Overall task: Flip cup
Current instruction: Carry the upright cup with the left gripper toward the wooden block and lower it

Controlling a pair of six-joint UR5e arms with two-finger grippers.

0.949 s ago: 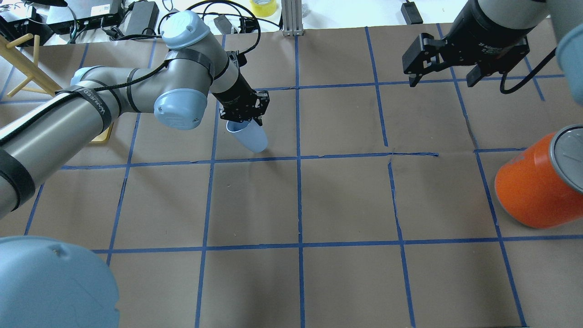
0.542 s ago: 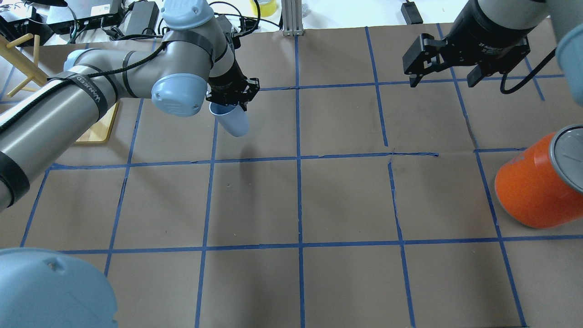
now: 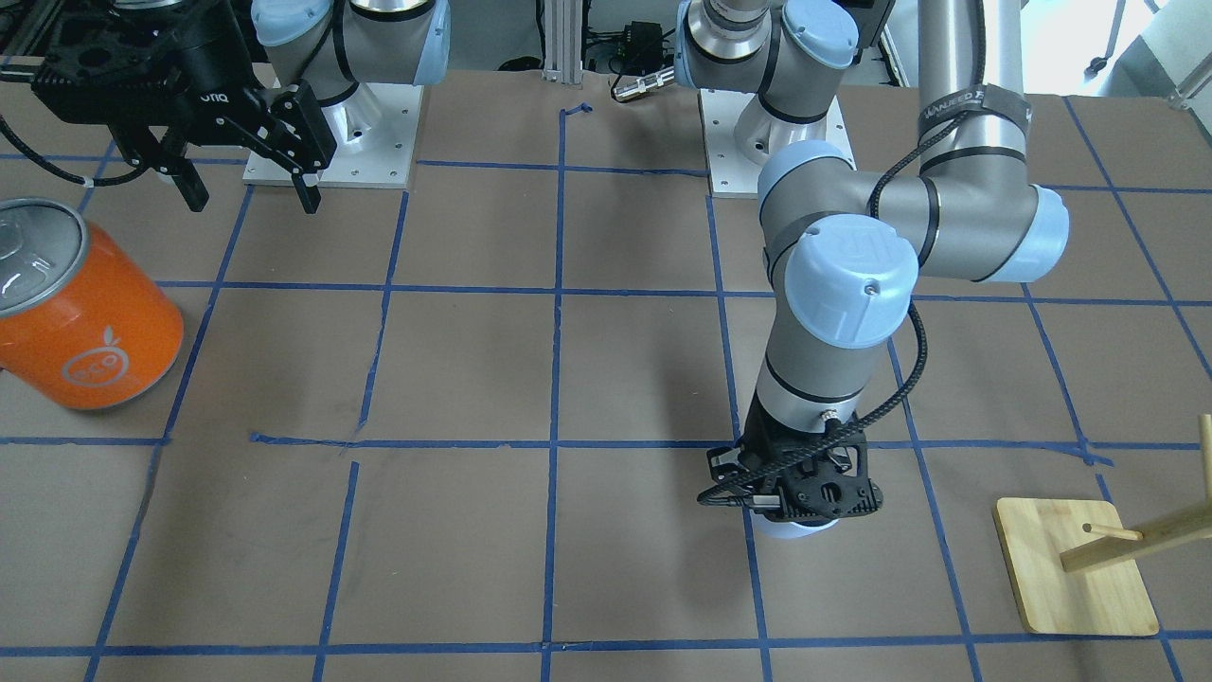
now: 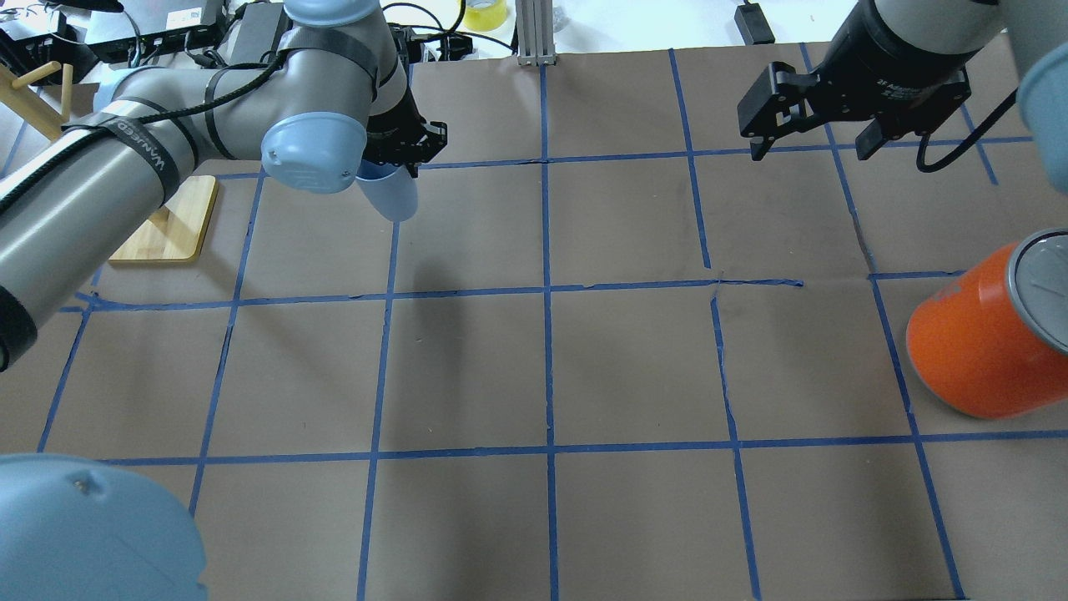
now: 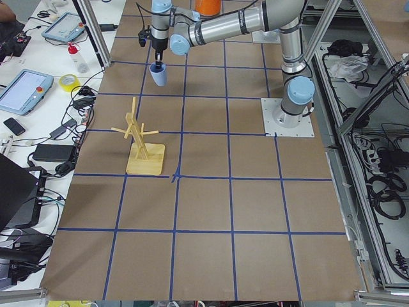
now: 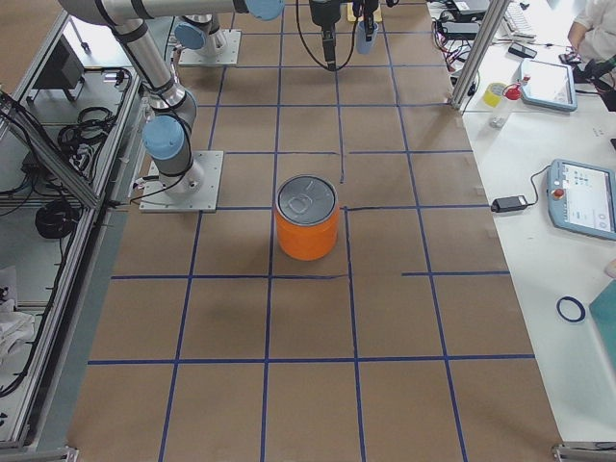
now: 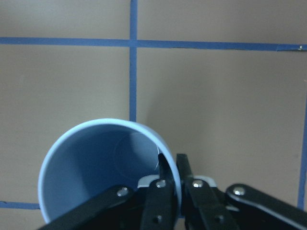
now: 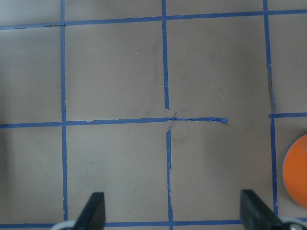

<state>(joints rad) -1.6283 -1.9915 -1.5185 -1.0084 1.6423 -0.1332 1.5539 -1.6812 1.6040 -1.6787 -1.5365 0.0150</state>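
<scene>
The cup (image 4: 389,197) is a pale blue tumbler, mouth up, held above the table at the far left. My left gripper (image 4: 399,159) is shut on its rim. In the left wrist view one finger is inside the cup (image 7: 96,163) and one is outside it, with the gripper (image 7: 171,168) pinching the wall. In the front view the gripper (image 3: 791,491) hides all but a bit of the cup's rim and side. The cup also shows in the left side view (image 5: 158,75). My right gripper (image 4: 809,150) is open and empty, high over the far right.
A large orange can (image 4: 976,351) with a silver lid stands at the right edge; it also shows in the front view (image 3: 85,322). A wooden peg stand (image 4: 167,229) sits left of the cup. Cables and boxes lie beyond the table's far edge.
My left gripper has carried the cup to the left and toward the far edge, and the cup now hangs more upright. The right arm has not moved.
</scene>
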